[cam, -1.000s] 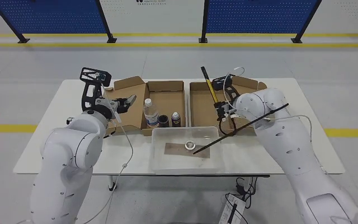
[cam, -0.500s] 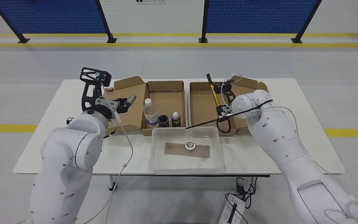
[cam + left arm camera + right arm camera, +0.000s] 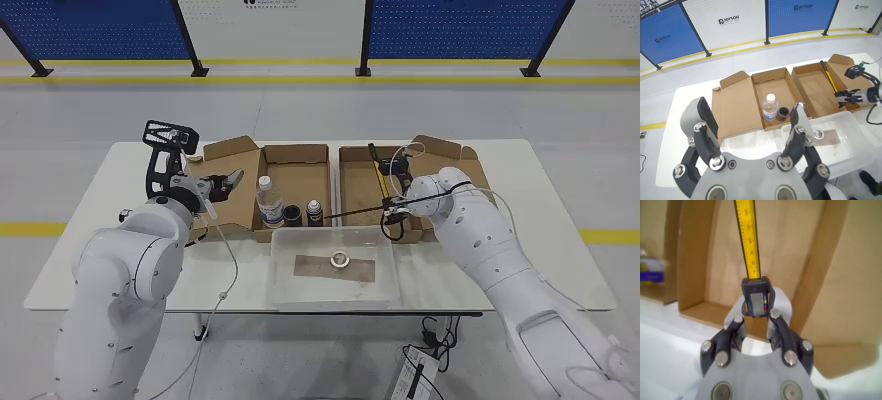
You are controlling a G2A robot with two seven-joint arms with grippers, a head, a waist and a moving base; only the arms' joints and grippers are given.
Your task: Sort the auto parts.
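Right gripper (image 3: 758, 306): fingers closed on the black display head of the caliper (image 3: 750, 247), firm pinch from both sides. The yellow beam sticks out past the fingertips. In the top view this gripper (image 3: 392, 205) sits right of centre, over the near part of the right cardboard box (image 3: 355, 195). The caliper (image 3: 376, 168) runs from it up-frame over the box's middle. Can't tell if the beam touches cardboard.

Left gripper (image 3: 750, 111): wide open, holding nothing. In the top view it (image 3: 228, 183) is left of centre, above the open flap of the left cardboard box (image 3: 300, 180).

Left box, near edge: water bottle (image 3: 268, 200), black cylinder (image 3: 292, 214) and small can (image 3: 314, 211), side by side.

Clear bin (image 3: 380, 290) at lower centre, just below both boxes. Inside it are a metal ring (image 3: 340, 260) and a brown card (image 3: 360, 271).
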